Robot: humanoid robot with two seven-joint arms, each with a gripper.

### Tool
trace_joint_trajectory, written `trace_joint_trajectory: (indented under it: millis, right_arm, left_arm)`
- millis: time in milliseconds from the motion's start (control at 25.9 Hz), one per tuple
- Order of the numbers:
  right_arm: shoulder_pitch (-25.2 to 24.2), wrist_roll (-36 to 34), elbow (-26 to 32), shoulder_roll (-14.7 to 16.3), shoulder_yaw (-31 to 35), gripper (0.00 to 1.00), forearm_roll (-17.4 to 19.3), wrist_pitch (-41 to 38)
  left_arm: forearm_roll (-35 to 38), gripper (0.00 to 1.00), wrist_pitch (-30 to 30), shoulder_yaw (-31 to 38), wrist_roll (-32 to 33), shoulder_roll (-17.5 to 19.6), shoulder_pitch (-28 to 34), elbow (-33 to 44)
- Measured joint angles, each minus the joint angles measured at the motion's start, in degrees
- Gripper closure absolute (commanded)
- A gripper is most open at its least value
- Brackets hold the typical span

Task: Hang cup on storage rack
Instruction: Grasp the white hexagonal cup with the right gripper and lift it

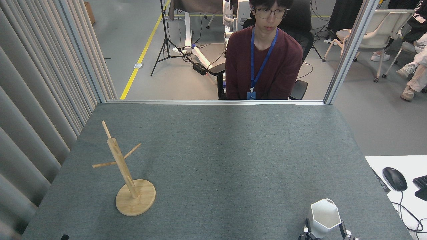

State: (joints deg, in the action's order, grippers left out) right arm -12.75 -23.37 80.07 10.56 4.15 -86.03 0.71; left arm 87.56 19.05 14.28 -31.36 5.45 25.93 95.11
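The white faceted cup [323, 216] stands upright near the front right edge of the grey table [220, 156], its tab handle on the far side. My right gripper [324, 224] comes up from the bottom edge and is open, with one dark finger on each side of the cup's lower body. The bamboo storage rack [122, 168] stands at the front left on its round base [136, 198], with nothing on its thin pegs. Only a dark tip of my left gripper [64, 237] shows at the bottom edge, left of the rack.
A person [263, 63] sits just beyond the table's far edge, hands out of sight. A pleated curtain [36, 100] runs along the left side. A white desk with a mouse [394, 178] and a keyboard corner [421, 187] adjoins the right.
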Motion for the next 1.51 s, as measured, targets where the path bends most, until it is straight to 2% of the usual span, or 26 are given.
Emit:
trace_joint_trajectory:
  millis: [77,155,193,232,425,580,734,889,1043,1198,1507]
  right_arm:
    - [0.65,0.04,-0.71,-0.07,-0.01,0.05,-0.01,0.11]
    - [1.13,0.19,-1.25,-0.20,-0.01,0.40,-0.01,0.32]
    - [1.25,0.30,-1.45,-0.24,-0.02,0.49,-0.01,0.33]
    - [1.38,0.33,-1.64,-0.28,-0.02,0.51,-0.01,0.33]
    - [1.60,-0.18,-1.69,-0.92,0.31,0.50,0.14,0.40]
    - [1.84,-0.81,1.44,-2.05,0.68,0.51,0.28,0.41]
    - [3.60,-0.87,4.93,-3.01,0.84,0.50,0.32,0.41]
    - [7.51,-0.96,6.02,-6.12,-0.82,0.50,-0.58,0.46]
    - [9.66,-0.31,6.35,-9.47,-7.70,0.50,-5.83,0.77]
    - [8.80,-0.19,7.73,-11.62,-15.57,0.50,-11.10,1.26]
    - [5.64,-0.34,8.22,-12.84,-25.25,0.50,-16.09,2.48]
  left_arm:
    - [-0.01,0.00,0.00,0.04,0.00,0.00,0.00,-0.09]
    - [-0.02,0.00,0.00,0.05,0.00,0.00,0.00,-0.11]
    - [-0.02,0.00,0.00,0.05,0.00,-0.01,0.00,-0.11]
    - [-0.02,0.00,0.00,0.05,0.00,-0.02,0.00,-0.11]
    - [-0.09,0.00,-0.07,-0.07,-0.08,-0.10,-0.02,-0.11]
    - [0.63,0.00,-0.04,-1.45,-0.09,-0.58,-0.93,-1.59]
    - [4.46,0.00,0.35,-7.97,0.12,-1.01,-3.51,-2.46]
    - [11.00,0.00,0.68,-15.78,0.67,-1.86,-6.39,-4.66]
    - [17.41,0.00,1.00,-19.69,1.36,-4.09,-9.12,-6.74]
    - [22.17,0.00,1.37,-21.67,2.28,-5.91,-11.51,-8.43]
    - [23.90,0.00,1.50,-23.17,3.11,-7.32,-14.27,-12.00]
